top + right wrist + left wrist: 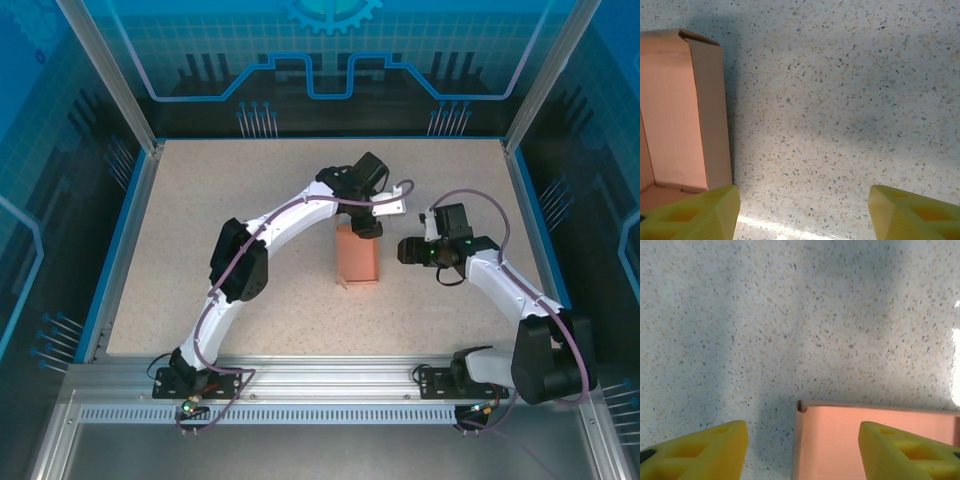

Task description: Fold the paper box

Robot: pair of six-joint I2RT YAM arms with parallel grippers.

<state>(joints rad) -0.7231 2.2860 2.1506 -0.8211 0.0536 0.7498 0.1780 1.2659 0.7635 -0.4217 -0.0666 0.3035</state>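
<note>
The salmon-pink paper box stands folded up on the speckled table, near the middle. My left gripper hangs over the box's far end. In the left wrist view the left gripper is open: the box has one corner between the yellow fingers, and the left finger is clear of the card. My right gripper is just right of the box. In the right wrist view the right gripper is open over bare table, with the box's open inside at its left.
The speckled table has a blue rim and blue-lit panels on three sides. An aluminium rail with both arm bases runs along the near edge. Bare table surface lies left, behind and in front of the box.
</note>
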